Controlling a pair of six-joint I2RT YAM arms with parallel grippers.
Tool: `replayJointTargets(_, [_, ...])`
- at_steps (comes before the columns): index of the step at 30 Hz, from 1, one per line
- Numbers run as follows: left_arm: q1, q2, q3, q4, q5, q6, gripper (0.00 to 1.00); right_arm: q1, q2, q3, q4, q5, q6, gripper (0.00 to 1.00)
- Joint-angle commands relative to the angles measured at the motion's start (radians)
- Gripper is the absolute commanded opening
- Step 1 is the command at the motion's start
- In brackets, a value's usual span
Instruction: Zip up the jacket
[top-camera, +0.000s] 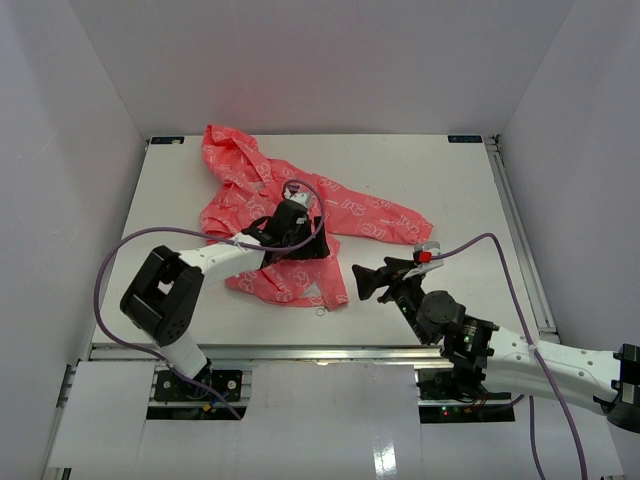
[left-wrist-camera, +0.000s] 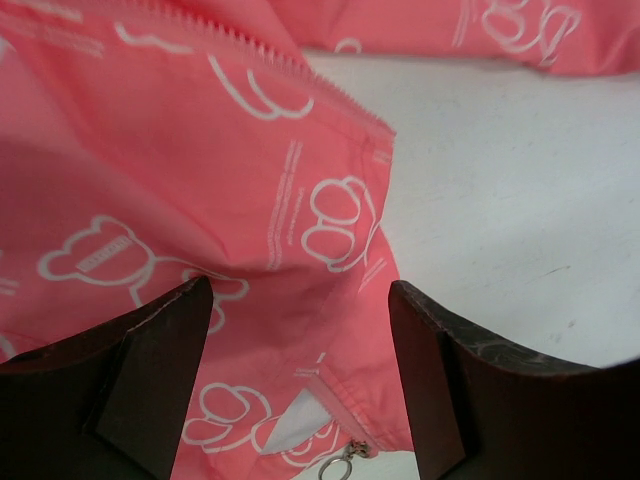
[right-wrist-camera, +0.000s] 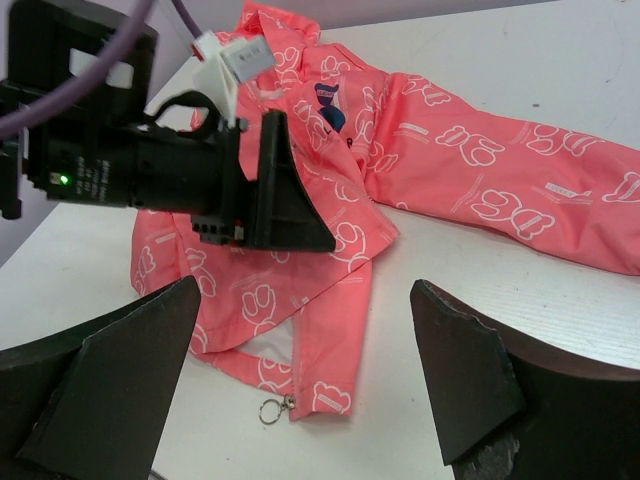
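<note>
The coral-pink jacket (top-camera: 250, 185) with white outline prints lies crumpled on the left half of the white table (top-camera: 440, 180), one sleeve stretched to the right. My left gripper (top-camera: 303, 245) stands open just above the jacket's front panel (left-wrist-camera: 150, 180), its dark fingers (left-wrist-camera: 150, 370) straddling the fabric near the hem. The zipper slider with its metal ring (left-wrist-camera: 338, 468) sits at the bottom hem, and the toothed zipper edge (left-wrist-camera: 300, 70) runs away from it, unzipped. My right gripper (top-camera: 362, 281) is open over bare table, right of the hem. It faces the ring (right-wrist-camera: 270, 410) and the dark-blue logo (right-wrist-camera: 330, 105).
White walls enclose the table on three sides. A purple cable (top-camera: 110, 270) loops from the left arm over the jacket, and another (top-camera: 500, 250) arcs from the right arm. Metal rails run along the table's right edge (top-camera: 520, 240) and near edge (top-camera: 300, 352).
</note>
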Motion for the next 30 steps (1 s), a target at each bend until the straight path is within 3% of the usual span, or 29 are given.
replayJointTargets(1, [-0.009,-0.011,-0.006,-0.01,-0.038,-0.026,0.78,0.005,-0.022,0.025,0.023,0.026,0.02,0.93])
replayJointTargets(9, [-0.009,-0.027,-0.012,-0.038,-0.135,-0.007,0.07,0.005,-0.024,0.021,0.028,0.04,0.012,0.93])
replayJointTargets(11, [-0.009,-0.047,-0.03,-0.038,-0.164,-0.011,0.0,0.005,-0.019,0.025,0.025,0.039,0.01,0.94])
replayJointTargets(17, [0.009,-0.157,-0.102,-0.042,-0.268,-0.021,0.0,0.003,-0.012,0.028,0.028,0.024,0.015,0.94])
replayJointTargets(19, [0.015,-0.175,-0.108,-0.021,-0.262,-0.026,0.16,0.003,-0.012,0.028,0.026,0.017,0.018,0.94])
replayJointTargets(20, [0.017,-0.177,-0.103,-0.012,-0.246,-0.027,0.35,0.003,-0.012,0.028,0.025,0.014,0.019,0.94])
replayJointTargets(21, [0.017,-0.171,-0.089,-0.007,-0.219,-0.028,0.68,0.003,-0.012,0.027,0.026,0.013,0.019,0.94])
replayJointTargets(23, [0.017,-0.137,-0.026,-0.007,-0.151,-0.002,0.75,0.003,-0.005,0.024,0.031,0.021,0.017,0.94])
replayJointTargets(30, [0.015,0.06,0.122,-0.085,-0.163,-0.02,0.79,0.004,0.019,0.036,0.023,0.023,0.015,0.94])
